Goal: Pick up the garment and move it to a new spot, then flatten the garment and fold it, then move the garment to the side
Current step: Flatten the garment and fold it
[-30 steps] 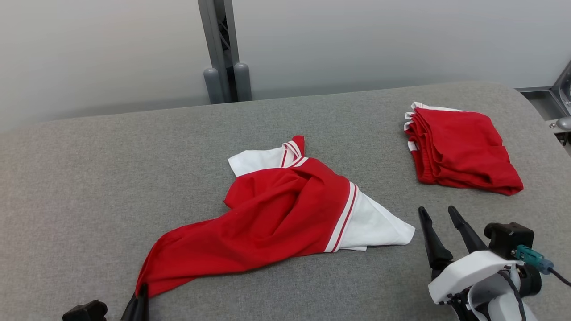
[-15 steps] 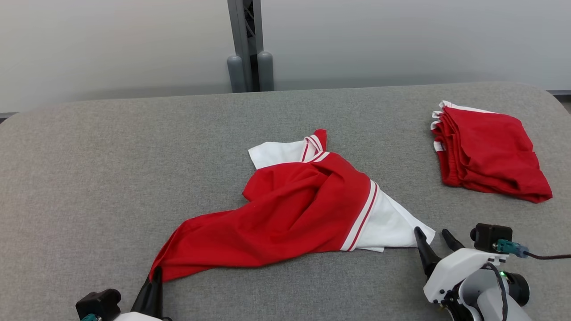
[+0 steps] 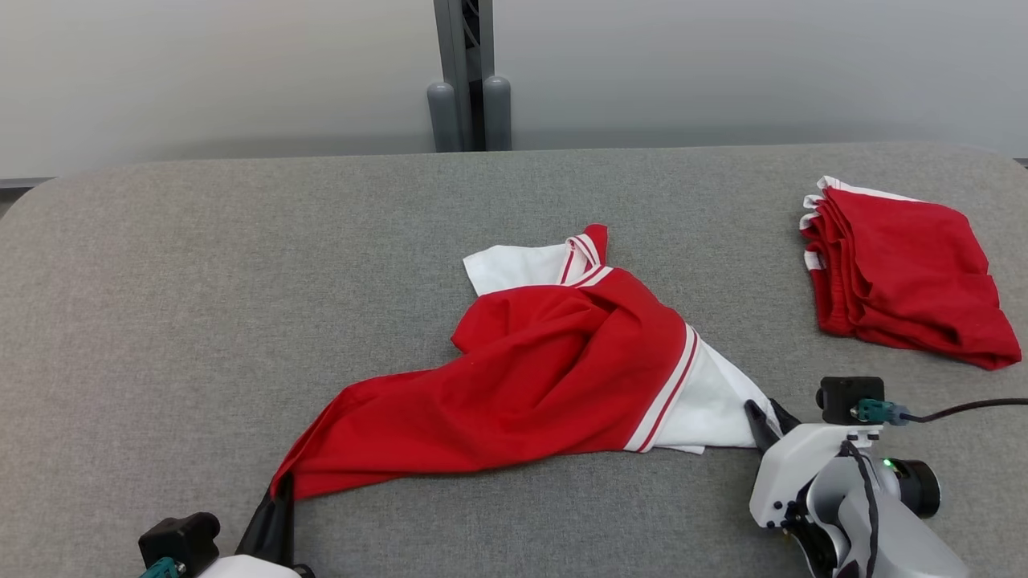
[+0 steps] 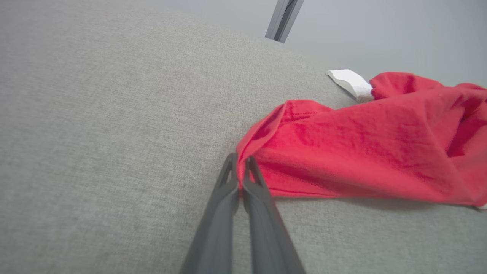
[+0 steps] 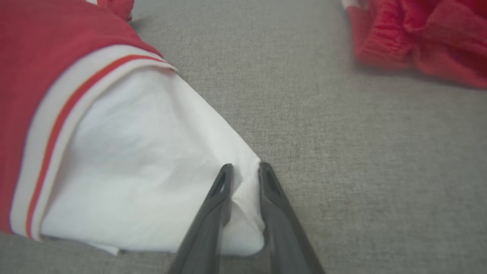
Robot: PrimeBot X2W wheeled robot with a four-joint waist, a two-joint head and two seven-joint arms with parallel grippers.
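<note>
A crumpled red and white garment [image 3: 546, 377] lies in the middle of the grey table [image 3: 241, 265]. At the garment's near-left tip my left gripper [image 3: 281, 490] is shut on a red corner; the left wrist view shows its gripper [image 4: 240, 161] pinching the red cloth [image 4: 361, 148] between closed fingers. My right gripper [image 3: 767, 409] is at the white corner on the near right. In the right wrist view that gripper [image 5: 245, 167] has its jaws a little apart, one on each side of the white cloth [image 5: 133, 160], which wrinkles between them.
A folded pile of red garments [image 3: 907, 273] sits at the table's far right, and the right wrist view has this pile [image 5: 418, 34] at its top right. A grey post [image 3: 470, 80] stands behind the table. Bare grey cloth surface spreads to the left and front.
The head camera has turned, shifting the whole picture right. My right gripper has moved down and left onto the white corner and its jaws have narrowed around it. The left gripper stays shut on the red corner.
</note>
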